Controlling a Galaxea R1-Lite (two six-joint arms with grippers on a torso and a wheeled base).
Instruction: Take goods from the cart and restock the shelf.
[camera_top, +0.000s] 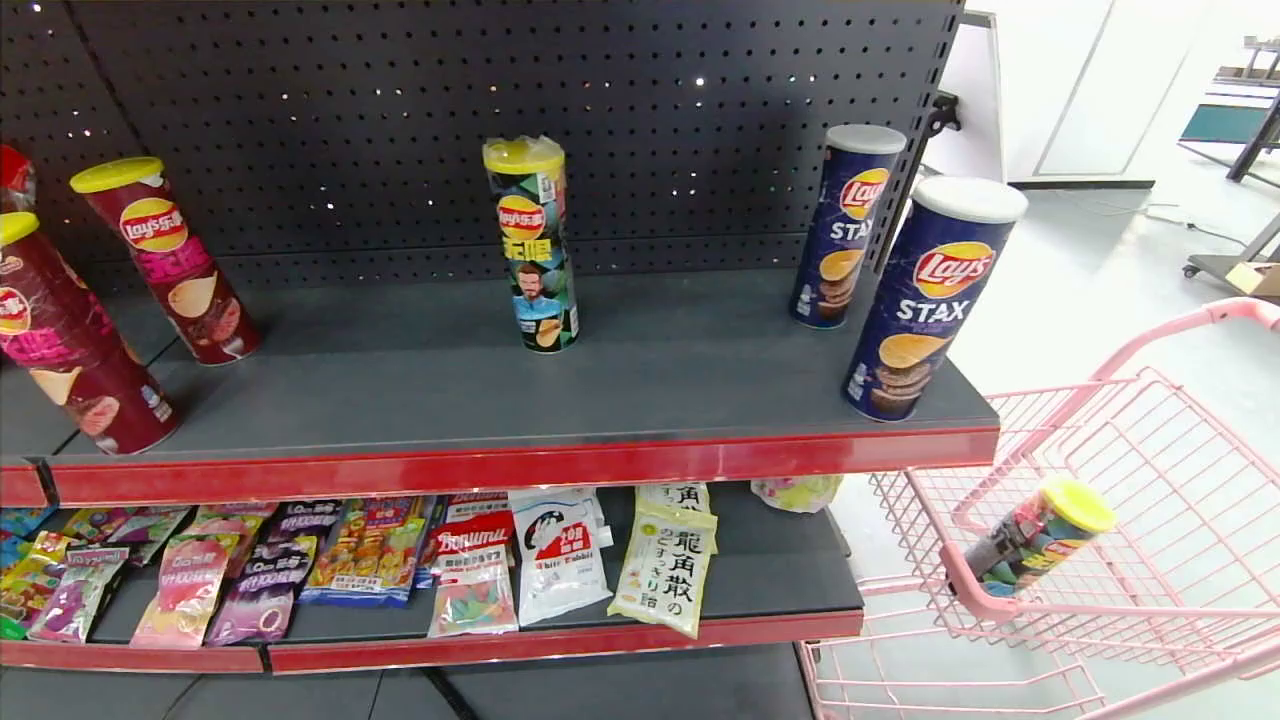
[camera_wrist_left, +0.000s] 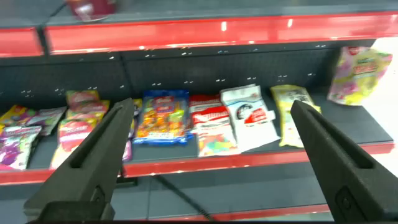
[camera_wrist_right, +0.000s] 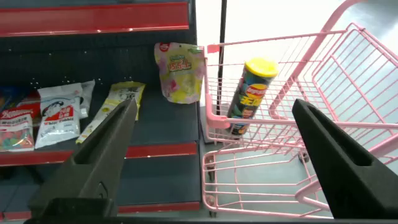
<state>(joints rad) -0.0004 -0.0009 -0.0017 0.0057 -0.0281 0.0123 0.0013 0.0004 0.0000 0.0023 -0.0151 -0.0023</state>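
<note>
A chip can with a yellow lid (camera_top: 1040, 538) (camera_wrist_right: 250, 94) leans inside the pink cart (camera_top: 1150, 480) (camera_wrist_right: 348, 124) to the right of the shelf. A matching yellow-lidded can (camera_top: 533, 245) stands upright mid-shelf on the upper shelf board (camera_top: 500, 400). Two dark blue cans (camera_top: 935, 300) (camera_top: 848, 225) stand at its right end, and maroon cans (camera_top: 165, 260) (camera_top: 60, 340) at its left. My left gripper (camera_wrist_left: 211, 162) is open, facing the lower shelf's snack bags. My right gripper (camera_wrist_right: 217, 162) is open too, hanging short of the cart and its can, holding nothing.
Snack bags (camera_top: 560, 555) (camera_wrist_left: 163, 117) lie in a row on the lower shelf (camera_top: 760, 600). A pale green bag (camera_wrist_right: 180, 71) (camera_top: 797, 491) sits at that shelf's right end beside the cart. Black pegboard (camera_top: 400, 120) backs the shelf. Open floor lies beyond the cart.
</note>
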